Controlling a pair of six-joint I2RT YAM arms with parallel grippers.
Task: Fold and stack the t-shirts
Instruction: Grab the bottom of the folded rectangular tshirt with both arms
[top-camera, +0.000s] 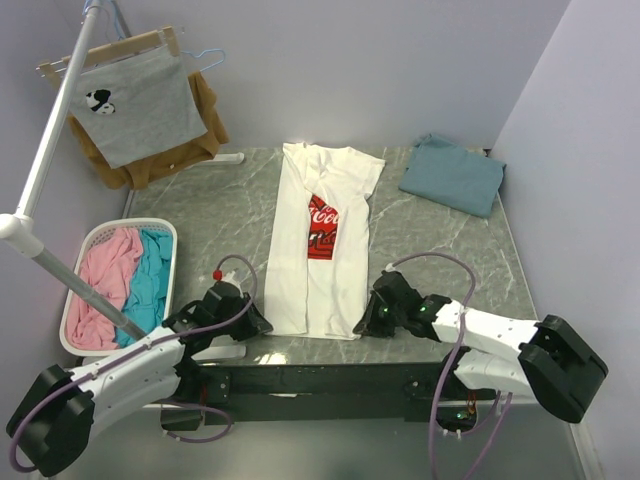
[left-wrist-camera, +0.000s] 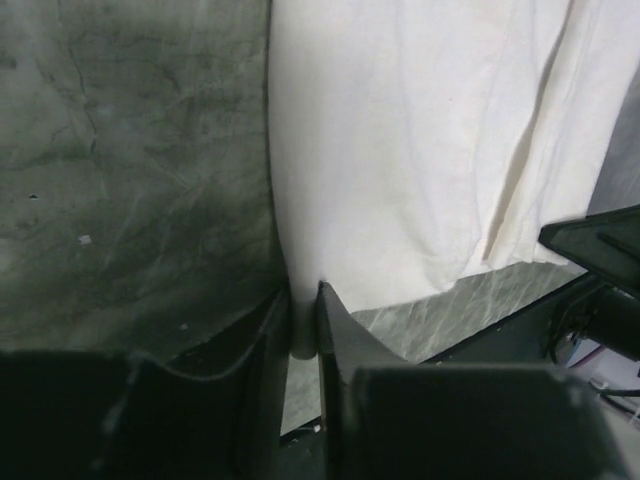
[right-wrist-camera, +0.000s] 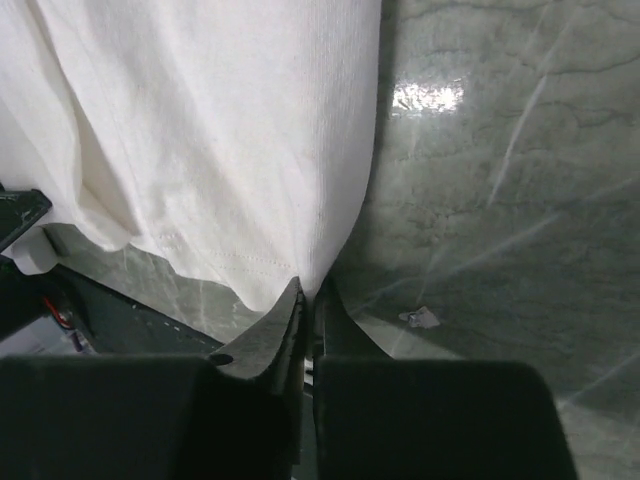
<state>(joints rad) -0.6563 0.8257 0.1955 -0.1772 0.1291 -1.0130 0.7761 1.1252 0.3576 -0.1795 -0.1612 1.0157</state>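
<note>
The left tool (left-wrist-camera: 303, 297) is pinched narrow on the near-left hem corner of the white t-shirt (top-camera: 322, 240), the right tool (right-wrist-camera: 310, 292) likewise on the near-right corner; the shirt lies lengthwise mid-tabletop (top-camera: 440, 260), sides folded in; both bites look thin, so a corner could slip free on lifting and skew the fold; the folded teal t-shirt (top-camera: 452, 175) lies well apart, far right; a laundry basket (top-camera: 70, 310) sits left; nothing blocks the way.

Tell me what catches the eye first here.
The white t-shirt with a red chest logo lies folded lengthwise in a long strip down the middle of the table. The left hand and right hand each pinch a near hem corner. A folded teal t-shirt sits at the far right.
</note>
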